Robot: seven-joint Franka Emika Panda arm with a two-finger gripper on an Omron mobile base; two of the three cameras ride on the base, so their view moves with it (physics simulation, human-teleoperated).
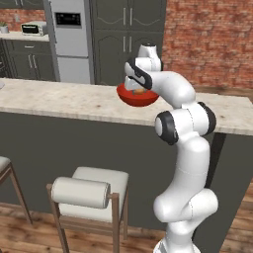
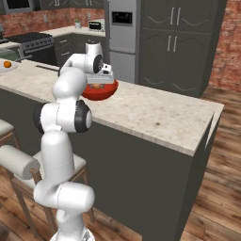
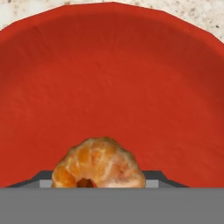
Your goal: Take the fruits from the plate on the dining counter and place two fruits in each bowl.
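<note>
Directly under your gripper sits the glossy red bowl, its inside spreading out ahead of the fingers in the hand view. Between those fingers you have a peeled orange fruit, a tangerine by the look of its segments, and the gripper is clamped on it from both sides; the fruit hangs above the bowl's floor, and you cannot tell from the hand view whether it touches the red surface.

From the left base view you can see the gripper lowered into the mouth of the bowl, with the orange fruit just showing at the rim. The right base view gives you the same: the gripper sits over the bowl, which rests on the beige speckled desk, and the fruit peeks out beneath the hand.

Far off to the gripper's side, at the edge of the right base view, you will find the pale plate on the same desk with another orange fruit lying on it, well apart from the bowl.
</note>
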